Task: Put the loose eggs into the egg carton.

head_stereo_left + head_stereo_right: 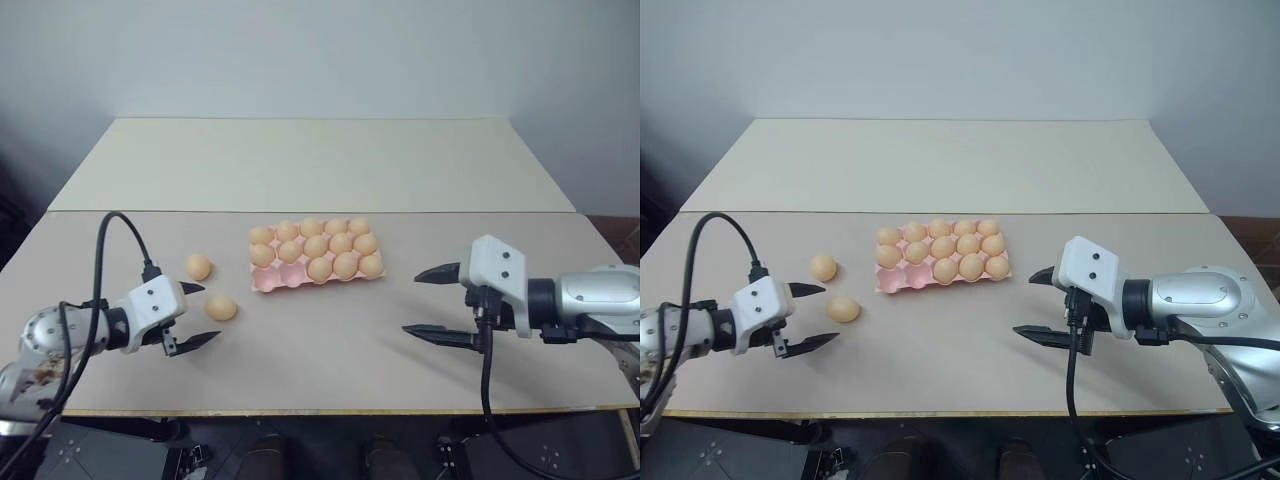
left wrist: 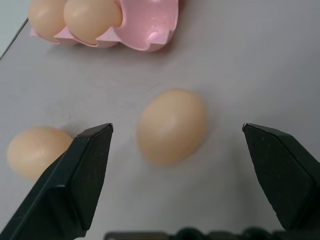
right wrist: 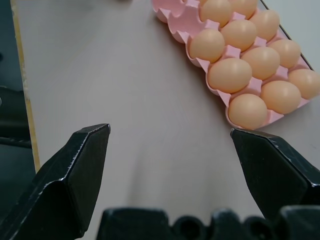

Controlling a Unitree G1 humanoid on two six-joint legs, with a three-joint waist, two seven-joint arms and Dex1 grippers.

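i see smooth, softly shiny eggs [image 2: 172,125], a pink carton [image 2: 150,25] with a fine grainy sparkle, a dull flat tabletop [image 1: 330,350], and matt black pincer fingers [image 2: 75,185].

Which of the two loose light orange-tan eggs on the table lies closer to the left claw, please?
The loose egg nearer the table's front edge: it sits just ahead of the open left claw, while the other egg lies farther back.

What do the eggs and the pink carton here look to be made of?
Loose eggs: smooth, matte, evenly orange-tan with only a soft sheen and no speckles, all alike; possibly plastic dummies rather than real shell, though the look leaves it open. Egg carton: pale pink moulded tray with a fine grainy sparkle and thin scalloped edges, probably foam or thin plastic, not pulp.
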